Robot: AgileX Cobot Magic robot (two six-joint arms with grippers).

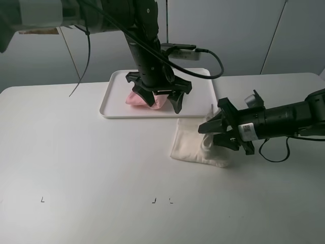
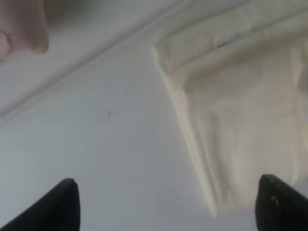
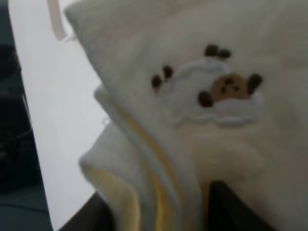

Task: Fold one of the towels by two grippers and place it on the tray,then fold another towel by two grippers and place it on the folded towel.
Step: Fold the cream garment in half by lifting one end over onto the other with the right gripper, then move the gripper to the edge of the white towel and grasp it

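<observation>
Two terry towels, one tray, two grippers. Pink towel [image 1: 138,99], folded into a soft lump, lies on the flat white round-cornered tray [image 1: 114,104], directly under my left gripper [image 1: 164,107]. Its jaws stand wide apart, clamping nothing. Cream towel [image 1: 190,145], folded, with a small embroidered motif [image 3: 224,91], lies on the tabletop [image 1: 91,162]. A thick fold sits between my right gripper's [image 1: 213,136] part-spread jaws; pinched or loose, I cannot tell.

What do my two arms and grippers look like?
The left arm and right arm are black; the left gripper and right gripper are black two-fingered claws. A grey camera module with a thick black cable sits by the left wrist; a white label and black cable mark the right arm.
</observation>
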